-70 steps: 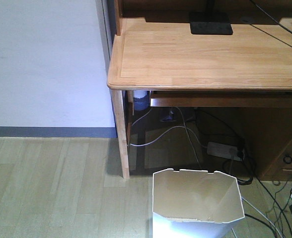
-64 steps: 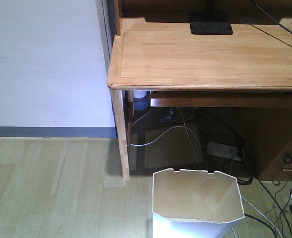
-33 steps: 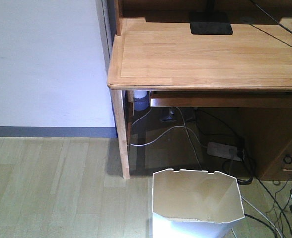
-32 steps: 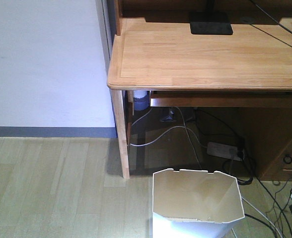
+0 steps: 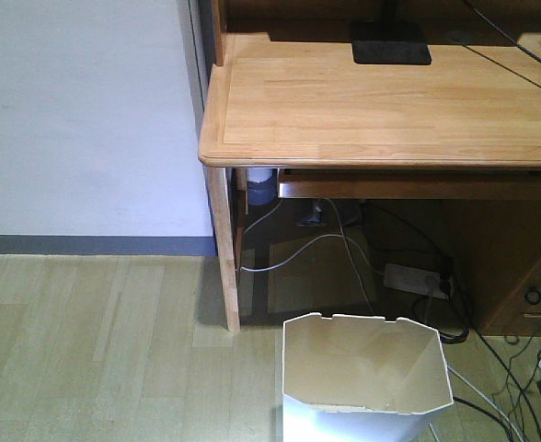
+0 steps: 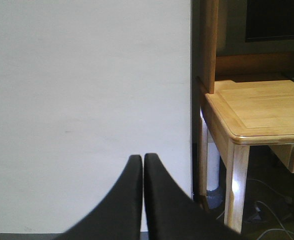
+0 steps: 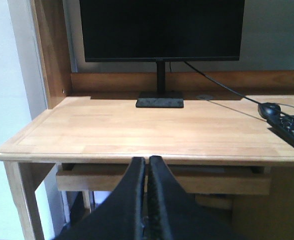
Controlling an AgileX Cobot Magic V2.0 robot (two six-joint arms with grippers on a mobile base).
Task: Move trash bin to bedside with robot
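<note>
Nothing has moved: the tall white jagged-rimmed bin (image 5: 362, 361) still sits by the light wooden desk (image 5: 390, 101), with the left black gripper (image 6: 143, 157) and right black gripper (image 7: 148, 160) pinched together and empty, so the job looks unstarted.

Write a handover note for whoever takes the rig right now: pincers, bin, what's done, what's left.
Pincers: the left pincer is shut and empty, and faces the wall beside the desk. The right pincer is shut and empty, and faces the desk's front edge.
Things: the bin stands upright on the floor in front of the desk. Neither pincer touches it. The bed is in no view.
Done: nothing that shows.
Left: take hold of the bin and move it to the bed.
</note>
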